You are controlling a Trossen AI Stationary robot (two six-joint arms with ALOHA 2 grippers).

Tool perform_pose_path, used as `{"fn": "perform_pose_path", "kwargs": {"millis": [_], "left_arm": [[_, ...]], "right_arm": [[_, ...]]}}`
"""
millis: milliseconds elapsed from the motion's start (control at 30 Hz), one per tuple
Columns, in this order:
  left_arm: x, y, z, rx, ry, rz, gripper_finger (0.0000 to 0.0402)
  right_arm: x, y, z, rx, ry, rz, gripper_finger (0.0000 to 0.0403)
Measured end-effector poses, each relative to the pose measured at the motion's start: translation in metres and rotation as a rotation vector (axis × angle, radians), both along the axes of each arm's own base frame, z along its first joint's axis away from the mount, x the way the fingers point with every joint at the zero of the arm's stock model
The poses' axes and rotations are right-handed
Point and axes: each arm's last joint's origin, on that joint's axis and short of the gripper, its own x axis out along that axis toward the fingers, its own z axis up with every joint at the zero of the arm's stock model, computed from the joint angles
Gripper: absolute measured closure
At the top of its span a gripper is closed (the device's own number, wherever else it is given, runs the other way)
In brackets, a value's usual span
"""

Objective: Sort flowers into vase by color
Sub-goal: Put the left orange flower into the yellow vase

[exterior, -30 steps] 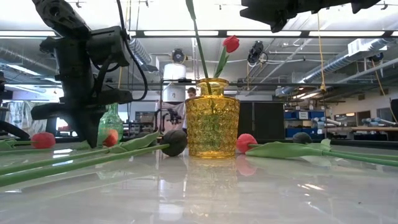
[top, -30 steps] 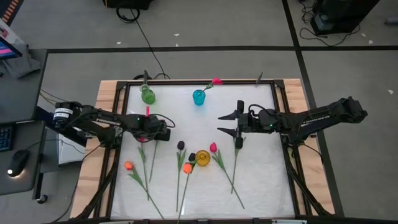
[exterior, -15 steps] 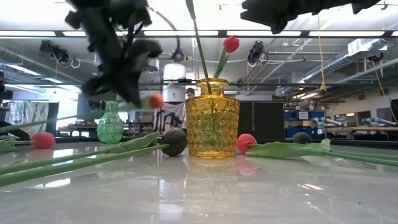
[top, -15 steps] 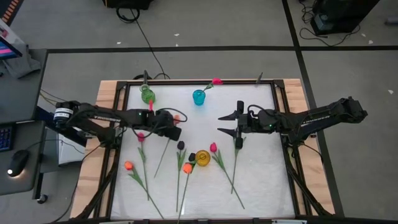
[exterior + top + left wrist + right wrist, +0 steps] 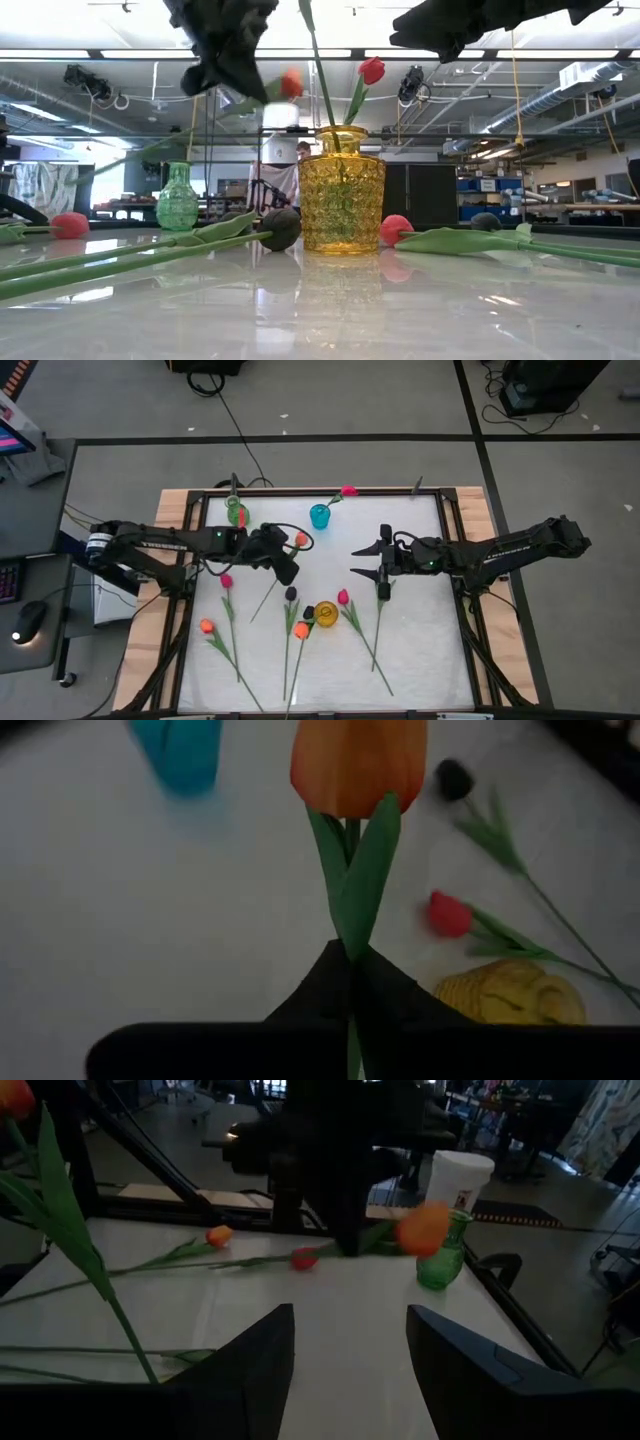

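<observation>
Left wrist view: left tool (image 5: 352, 982) pinched on smooth orange tulip (image 5: 358, 765), thin stem; right tool (image 5: 348, 1342) agape, empty.

Lit evenly from above in the high view, with faint, soft shadows on the white table (image 5: 410, 640); brightly backlit in the low view by ceiling light strips (image 5: 560, 52), leaving the left gripper (image 5: 232, 55) and the right arm nearly black; mirrored the yellow vase (image 5: 341, 203) on the glossy surface, with pale glare streaks near the lens; smeared by motion the left gripper and its orange tulip (image 5: 290, 82); dim and dusky in both wrist views; blurred the blue vase (image 5: 185, 755), sharper on the orange tulip's leaves; darkened to silhouette the right gripper's fingers (image 5: 235, 1375); smeared the orange bud there (image 5: 424, 1229).
</observation>
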Motion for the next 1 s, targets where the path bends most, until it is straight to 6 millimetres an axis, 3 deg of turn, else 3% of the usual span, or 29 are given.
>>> {"fn": "perform_pose_path", "kwargs": {"millis": [300,633,800,1000], "left_arm": [[0.010,-0.022,0.051,0.275,-0.137,-0.173,0.0391],[0.011,-0.047,0.107,0.462,-0.326,-0.299,0.0390],[0.003,-0.064,0.123,0.507,-0.401,-0.372,0.0390],[-0.007,-0.084,0.138,0.592,-0.504,-0.445,0.0390]], "right_arm": [[0.000,0.000,-0.001,-0.001,0.010,0.000,0.0200],[-0.002,0.000,-0.004,-0.002,0.047,-0.001,0.0200],[-0.018,-0.002,-0.005,0.026,0.139,-0.012,0.0200],[-0.051,-0.003,0.016,0.068,0.087,-0.011,0.0200]]}}
